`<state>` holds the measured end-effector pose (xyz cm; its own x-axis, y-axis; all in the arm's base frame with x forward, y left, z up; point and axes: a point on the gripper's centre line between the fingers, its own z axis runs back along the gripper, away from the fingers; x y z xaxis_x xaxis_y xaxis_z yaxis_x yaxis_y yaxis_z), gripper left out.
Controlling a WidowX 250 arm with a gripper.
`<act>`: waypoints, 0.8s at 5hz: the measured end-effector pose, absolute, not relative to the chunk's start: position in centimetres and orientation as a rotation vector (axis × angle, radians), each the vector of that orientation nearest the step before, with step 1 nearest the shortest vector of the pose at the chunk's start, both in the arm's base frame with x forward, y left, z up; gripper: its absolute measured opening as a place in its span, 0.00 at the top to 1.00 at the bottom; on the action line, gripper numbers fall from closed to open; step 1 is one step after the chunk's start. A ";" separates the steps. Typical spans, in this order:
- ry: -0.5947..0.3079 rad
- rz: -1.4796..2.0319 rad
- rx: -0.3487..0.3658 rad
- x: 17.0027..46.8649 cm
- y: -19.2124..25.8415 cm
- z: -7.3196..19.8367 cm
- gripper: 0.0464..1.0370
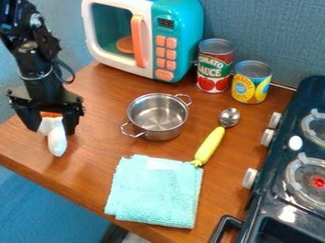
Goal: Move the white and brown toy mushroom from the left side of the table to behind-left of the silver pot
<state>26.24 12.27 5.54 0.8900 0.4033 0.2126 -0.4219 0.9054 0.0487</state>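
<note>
We look from one camera that is set above the brown wooden table (95,170) and faces down at a slant toward the blue fabric partition (273,35) behind. We stand near enough for the tabletop to span most of the view, with the black toy stove (270,209) cut off at the right edge.

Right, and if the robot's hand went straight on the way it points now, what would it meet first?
Pointing down, the hand would likely meet the white piece lying on the wooden tabletop first; any gap between them is hard to judge.
</note>
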 end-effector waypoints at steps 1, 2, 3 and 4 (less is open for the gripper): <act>-0.234 0.492 0.046 26.2 11.6 5.1 0.04; -0.235 0.554 0.065 26.2 12.0 4.8 0.04; -0.195 0.633 0.080 26.0 12.4 2.8 0.04; -0.154 0.667 0.101 25.6 12.7 1.6 0.09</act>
